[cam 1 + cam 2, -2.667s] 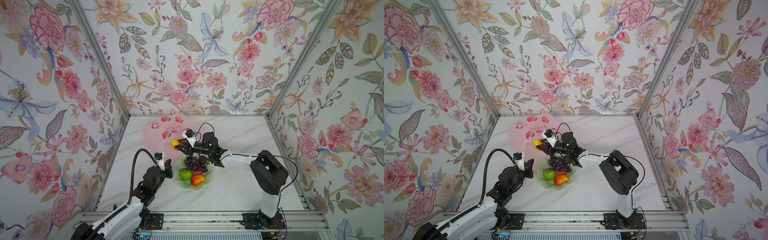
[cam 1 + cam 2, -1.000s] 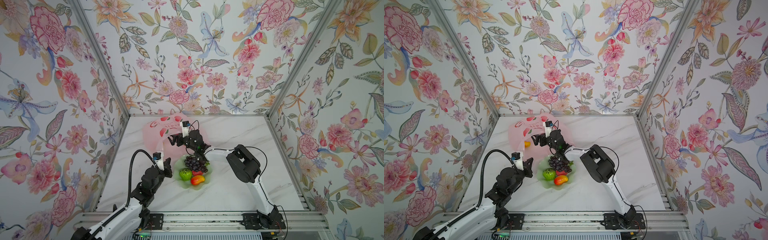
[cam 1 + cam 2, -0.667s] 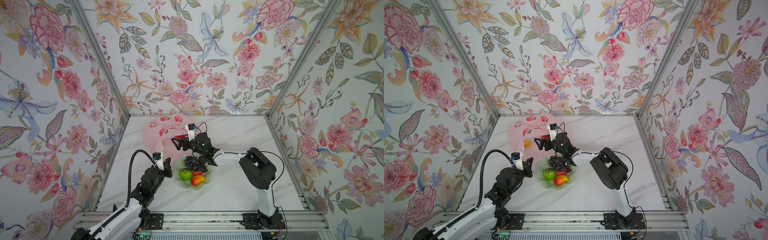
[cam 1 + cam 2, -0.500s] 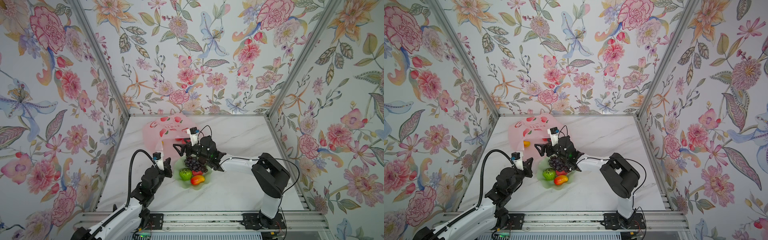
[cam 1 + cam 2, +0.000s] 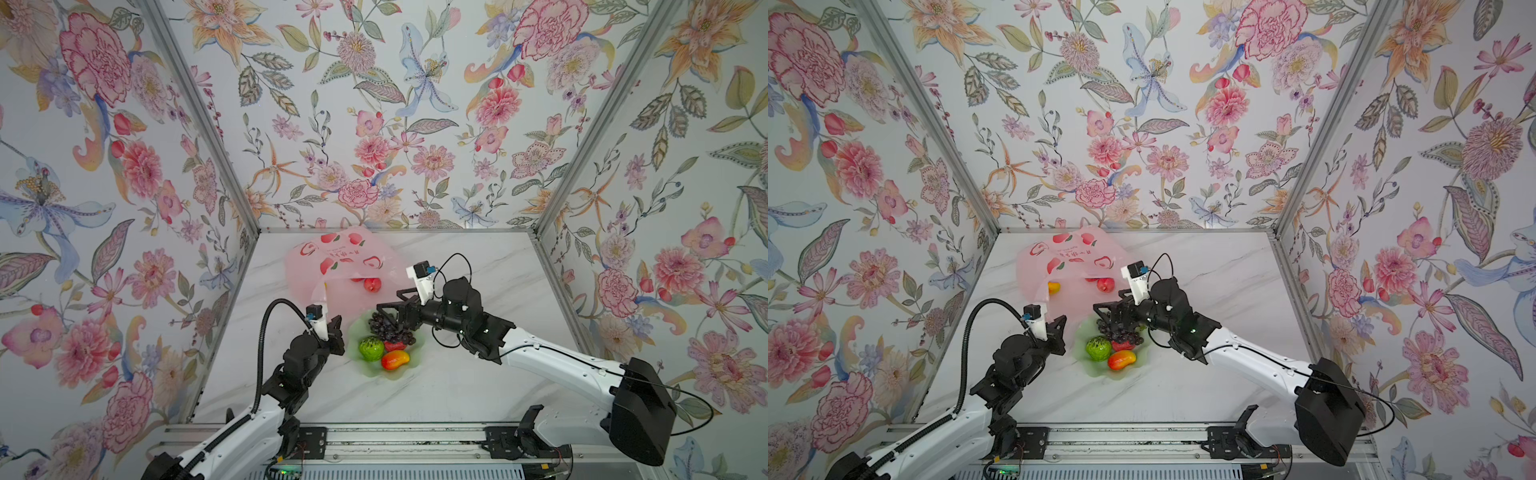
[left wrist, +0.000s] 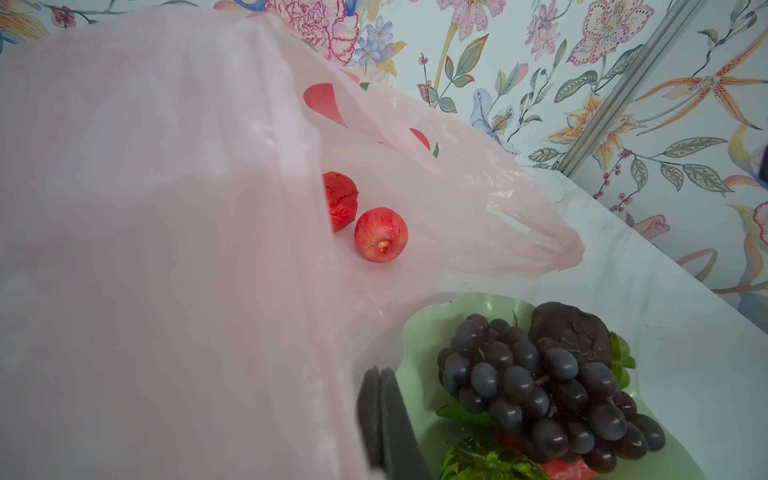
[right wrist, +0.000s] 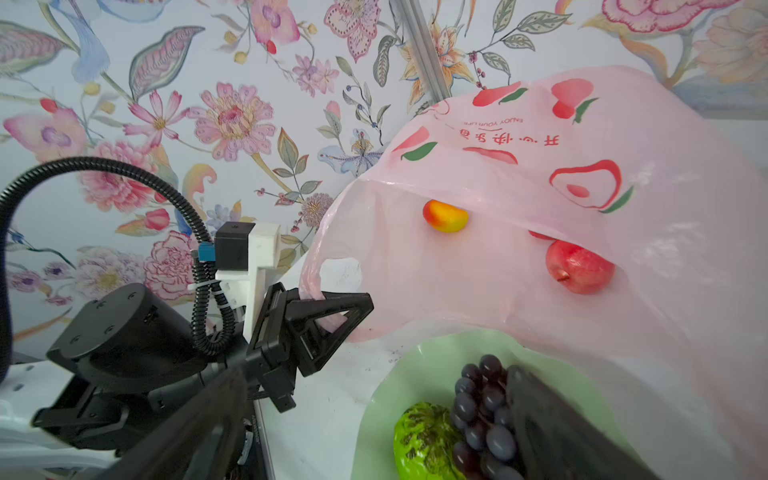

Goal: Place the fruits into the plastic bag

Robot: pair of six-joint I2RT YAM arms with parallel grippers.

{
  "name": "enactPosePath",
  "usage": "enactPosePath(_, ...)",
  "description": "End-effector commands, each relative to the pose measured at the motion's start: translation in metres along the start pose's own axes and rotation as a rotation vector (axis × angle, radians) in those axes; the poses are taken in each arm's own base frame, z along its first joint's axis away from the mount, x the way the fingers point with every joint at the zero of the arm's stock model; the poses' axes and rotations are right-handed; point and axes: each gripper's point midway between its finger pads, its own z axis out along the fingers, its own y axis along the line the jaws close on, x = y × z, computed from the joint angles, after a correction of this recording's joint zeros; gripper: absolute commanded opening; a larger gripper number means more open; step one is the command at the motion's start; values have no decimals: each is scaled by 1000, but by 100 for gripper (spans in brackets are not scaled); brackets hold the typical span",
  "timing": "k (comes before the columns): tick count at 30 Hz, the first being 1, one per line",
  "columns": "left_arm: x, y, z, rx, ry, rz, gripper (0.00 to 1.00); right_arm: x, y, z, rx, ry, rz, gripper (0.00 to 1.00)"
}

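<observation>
At the centre of both top views, the plastic bag lies on the white marble desk toward the back wall, its mouth opening toward the lower edge of the frame. The left gripper is pressed together on one bag handle and holds that edge raised. Inside the bag sit a red apple, a second red fruit just beside it, and a red-yellow mango further left. Just below the bag in frame, a pale green plate carries the grape bunch, a bumpy green fruit, a strawberry, another mango and a dark maroon fruit. The right gripper is spread wide well above the plate, with nothing clamped.
</observation>
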Motion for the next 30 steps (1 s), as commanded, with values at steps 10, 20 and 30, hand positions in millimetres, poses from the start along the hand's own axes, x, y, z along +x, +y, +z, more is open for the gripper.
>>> enactPosePath(10,-5,1,2,-5,-9,-9,0,87,-16,-18,187,314,158,99)
enactPosePath(20,-6,1,1,-6,-14,-11,0,129,-12,10,276,461,171,95)
enactPosePath(30,-6,2,-1,-6,-23,-15,0,159,-2,44,299,565,143,92)
